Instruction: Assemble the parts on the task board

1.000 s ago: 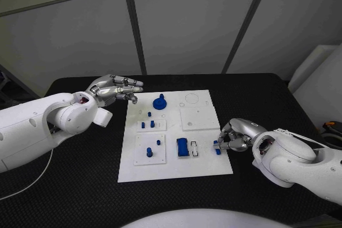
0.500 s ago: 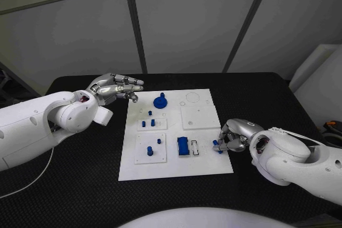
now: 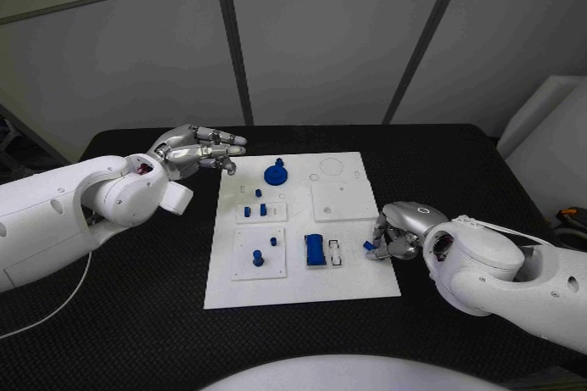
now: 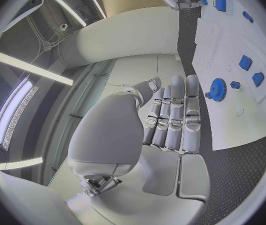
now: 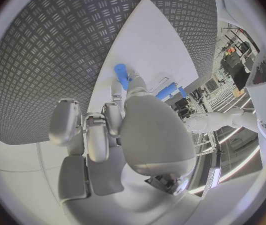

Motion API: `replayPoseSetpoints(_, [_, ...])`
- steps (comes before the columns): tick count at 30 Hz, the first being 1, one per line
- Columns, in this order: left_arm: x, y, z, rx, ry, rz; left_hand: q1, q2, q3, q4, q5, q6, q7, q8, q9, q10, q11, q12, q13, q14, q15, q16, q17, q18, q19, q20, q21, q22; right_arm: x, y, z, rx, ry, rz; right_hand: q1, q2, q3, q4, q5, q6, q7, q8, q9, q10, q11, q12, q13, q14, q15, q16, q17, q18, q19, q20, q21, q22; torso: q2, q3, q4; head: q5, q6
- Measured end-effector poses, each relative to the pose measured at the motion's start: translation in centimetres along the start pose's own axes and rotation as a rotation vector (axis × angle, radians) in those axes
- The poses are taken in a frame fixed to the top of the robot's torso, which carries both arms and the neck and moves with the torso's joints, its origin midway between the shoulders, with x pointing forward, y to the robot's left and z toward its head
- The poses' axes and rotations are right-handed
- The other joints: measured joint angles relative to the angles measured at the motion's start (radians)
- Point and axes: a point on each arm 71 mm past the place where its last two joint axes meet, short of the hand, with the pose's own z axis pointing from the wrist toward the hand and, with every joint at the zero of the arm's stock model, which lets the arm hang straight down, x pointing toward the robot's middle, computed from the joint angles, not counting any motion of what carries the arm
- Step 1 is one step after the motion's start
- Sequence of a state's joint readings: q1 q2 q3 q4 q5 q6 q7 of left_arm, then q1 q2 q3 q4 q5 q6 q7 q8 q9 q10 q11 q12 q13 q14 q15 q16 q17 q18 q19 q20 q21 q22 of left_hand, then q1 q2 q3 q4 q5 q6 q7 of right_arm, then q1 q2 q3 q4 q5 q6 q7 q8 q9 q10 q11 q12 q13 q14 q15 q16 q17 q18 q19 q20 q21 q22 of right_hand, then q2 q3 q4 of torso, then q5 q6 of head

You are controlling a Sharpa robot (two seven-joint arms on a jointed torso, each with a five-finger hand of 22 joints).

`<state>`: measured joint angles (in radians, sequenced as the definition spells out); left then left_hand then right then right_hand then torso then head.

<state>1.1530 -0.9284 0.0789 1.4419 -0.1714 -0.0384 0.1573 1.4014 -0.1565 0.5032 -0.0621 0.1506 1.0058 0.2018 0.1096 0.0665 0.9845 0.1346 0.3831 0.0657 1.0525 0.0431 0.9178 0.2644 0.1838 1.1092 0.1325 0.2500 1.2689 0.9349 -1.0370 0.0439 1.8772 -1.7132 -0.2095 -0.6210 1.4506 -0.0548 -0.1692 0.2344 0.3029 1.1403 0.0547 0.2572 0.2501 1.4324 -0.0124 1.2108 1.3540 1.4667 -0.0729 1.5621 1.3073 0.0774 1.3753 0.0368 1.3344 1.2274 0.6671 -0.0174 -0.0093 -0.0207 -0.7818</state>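
Blue peg [image 3: 368,246] sits pinched in the right hand [image 3: 398,237], fingers curled in on it, low over the task board [image 3: 299,293] at its edge nearest that hand; the right wrist view shows the same peg [image 5: 121,76] poking out past the fingertips over white plate. Main risk, my read: the pinch looks shallow and the peg tilted, so if it meets its socket off-axis it could jam, or pop out and roll onto the black table [image 3: 147,315]. Second risk: the hand hides part of the peg from the head camera, so alignment is partly blind. Also, a blue block [image 3: 315,251] lies just beyond the fingertips, and a sideways slip could nudge it. Left hand [image 3: 196,150] holds nothing, fingers loosely spread with tips partly bent, hovering off the board's far corner, well apart from the work; the blue gear [image 3: 276,175] is the nearest piece to it. Count on the board: one gear, one block, four small pegs standing [image 3: 256,258] in the two raised plates on the left hand's side, plus the held one, and possibly one tiny piece near the gear, too small to tell. Two hands, one board.
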Motion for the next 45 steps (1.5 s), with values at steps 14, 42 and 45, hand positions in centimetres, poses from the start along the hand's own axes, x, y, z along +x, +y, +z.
replayPoseSetpoints(14, [0.0,0.0,0.0,-0.002,0.001,0.000,0.000,0.000,-0.003,-0.003,0.000,-0.004,0.004,0.000,0.000,0.000,0.000,0.000,0.000,0.000,0.000,0.000,0.000,0.000,0.000,0.000,0.000,0.000,0.1,0.4,-0.5,0.023,-0.009,0.026,0.015,0.021,0.079,0.007,-0.024,0.008,-0.009,-0.006,0.002,0.000,0.000,0.000,0.046,0.000,-0.008,0.000,0.000,0.000,0.004,-0.004,0.004,0.017,0.000,0.0004,0.0004,-0.002,0.000])
replayPoseSetpoints(42, [0.1,0.0,0.0,-0.005,0.004,-0.001,0.000,0.000,-0.003,-0.003,0.000,-0.004,0.004,0.004,0.000,0.000,0.000,0.000,0.000,0.000,0.000,0.000,0.000,0.000,0.000,0.000,0.000,0.000,1.0,3.7,0.0,0.021,0.063,0.412,-0.034,0.044,0.101,0.051,0.015,0.017,-0.011,0.001,0.016,0.004,-0.004,0.015,0.090,0.000,-0.008,0.004,0.001,0.000,0.011,-0.011,0.013,0.029,0.001,0.0004,0.0006,0.006,0.000])
replayPoseSetpoints(45, [0.1,0.0,0.0,-0.006,0.005,-0.001,0.000,0.000,-0.003,-0.003,0.000,-0.004,0.004,0.004,0.000,0.000,0.000,0.000,0.000,0.000,0.000,0.000,0.000,0.000,0.000,0.000,0.000,0.000,1.2,3.9,0.2,0.020,0.080,0.417,-0.049,0.036,0.101,0.051,0.034,0.021,-0.015,0.006,0.018,0.008,-0.008,0.015,0.071,0.000,-0.008,0.004,0.000,0.000,0.011,-0.011,0.013,0.029,0.001,0.0004,-0.0001,0.006,-0.001])
